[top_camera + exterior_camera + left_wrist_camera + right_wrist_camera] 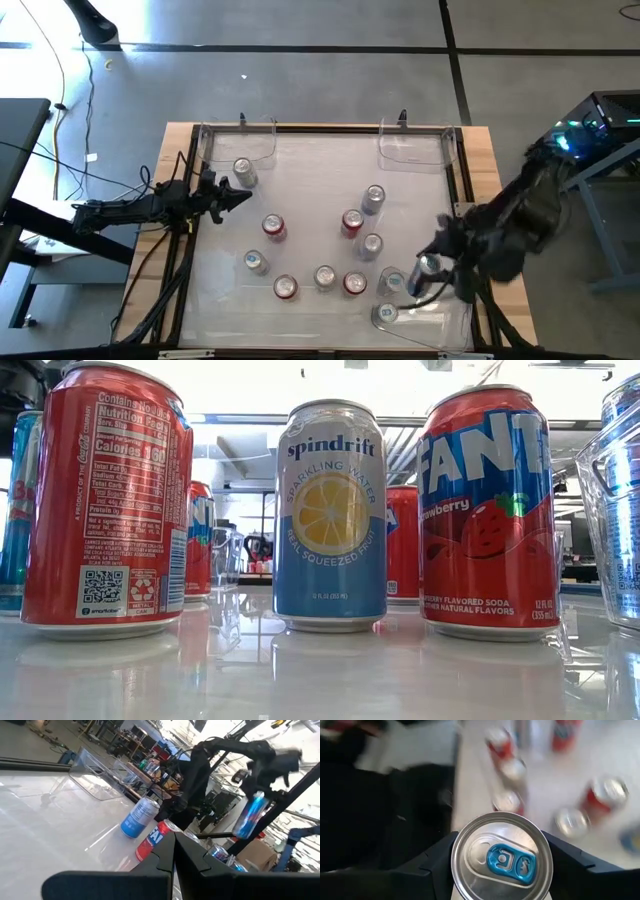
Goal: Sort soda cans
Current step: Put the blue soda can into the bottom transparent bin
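Several soda cans stand upright on the white table, among them a red one (352,222), a silver one (373,198) and a blue-and-white one (330,515). My right gripper (428,266) is over the table's near right part, above a clear bin (440,318), and is shut on a blue-and-silver can (251,815) that it holds in the air. My left gripper (236,195) waits shut and level at the table's left edge, pointing toward the cans, with nothing in it. My right gripper pinches the blue-and-silver can between its two fingers (436,865), one on each side of the can's wall just under the silver top (501,857). The fingers come slanting down from above. The can hangs tilted below them, lifted clear of the table.
Two clear bins stand at the far edge, one left (240,140) and one right (415,146). The near right bin holds two cans (386,314). A dark frame runs round the table. Bare table shows in the middle left.
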